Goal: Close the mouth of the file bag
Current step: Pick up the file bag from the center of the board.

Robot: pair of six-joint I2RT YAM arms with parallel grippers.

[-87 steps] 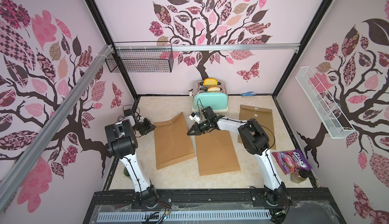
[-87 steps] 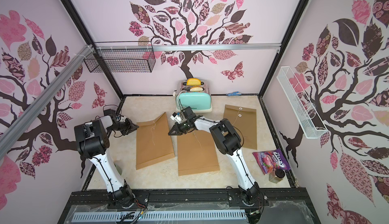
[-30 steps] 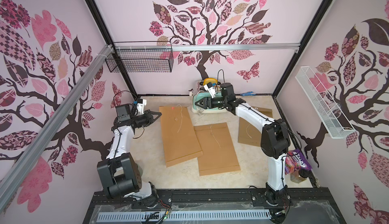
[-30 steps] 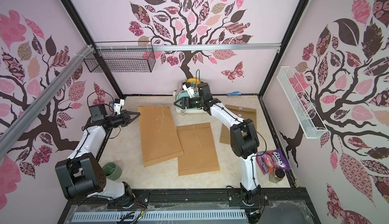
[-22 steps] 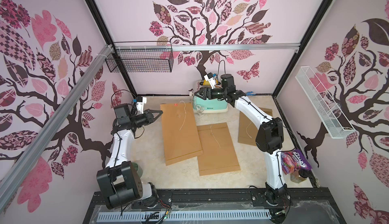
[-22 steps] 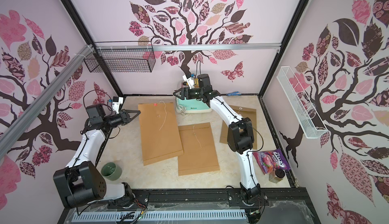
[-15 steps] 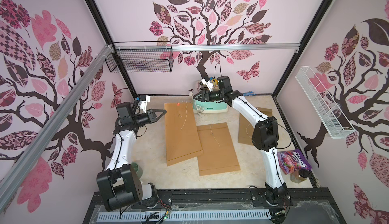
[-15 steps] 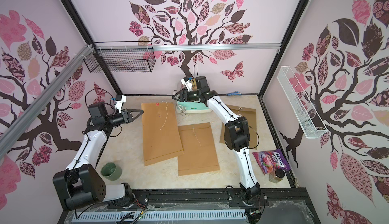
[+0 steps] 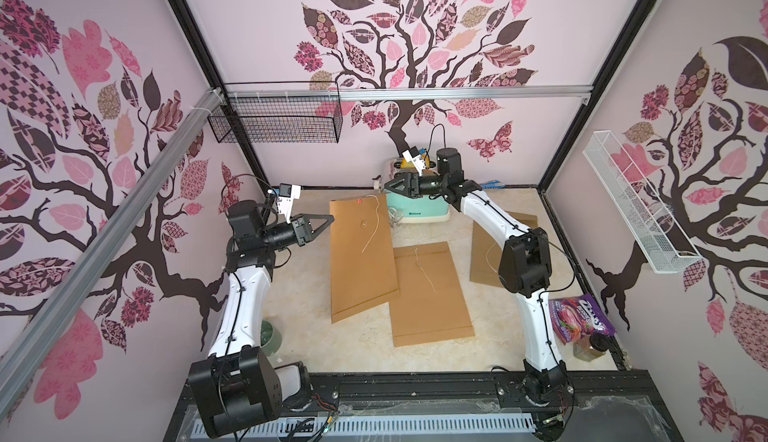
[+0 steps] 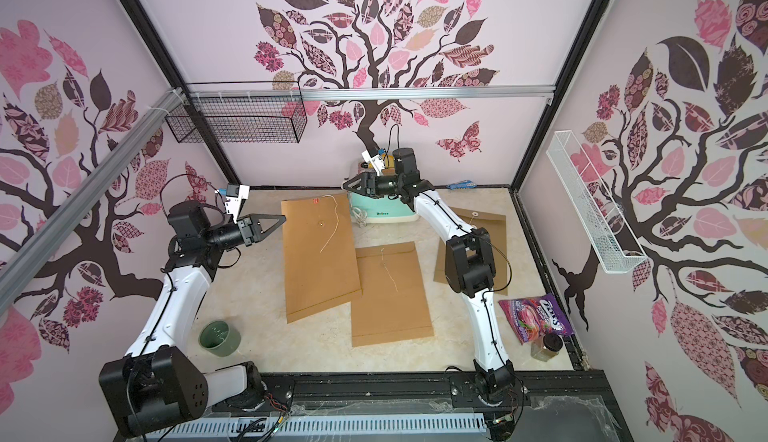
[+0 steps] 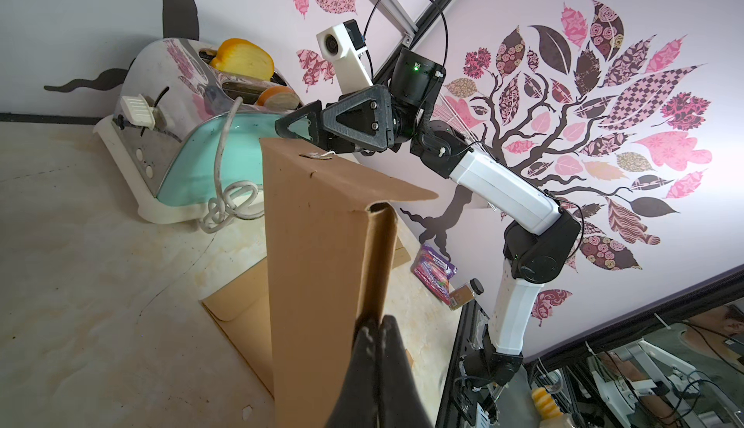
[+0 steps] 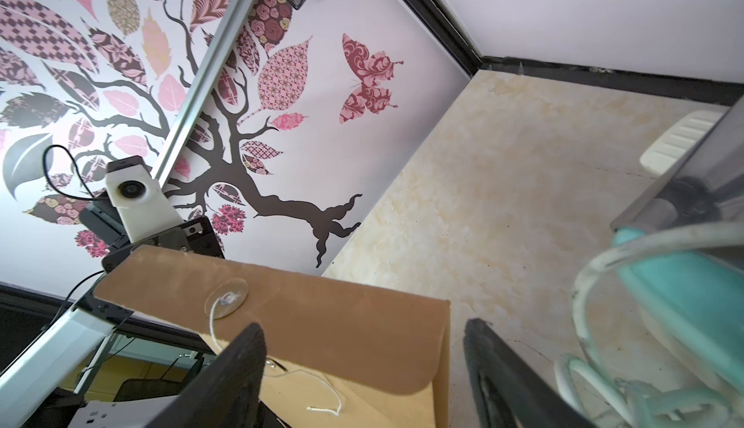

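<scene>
File bag (image 9: 361, 278) drawn farther back, left tool (image 9: 330, 221) pinching its edge, right tool (image 9: 388, 186) wide beside toaster (image 9: 417, 213).

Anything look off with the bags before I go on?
Yes: the file bag pinched by the left pincer lies askew, its lower corner over the middle bag, and its closing string hangs loose, unwound.

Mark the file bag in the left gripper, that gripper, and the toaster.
file bag (image 9: 361, 265), in a top view, middle of its brown face.
left gripper (image 9: 330, 220), in a top view, shut fingertips on the bag's edge.
toaster (image 9: 428, 211), in a top view, teal side.
</scene>
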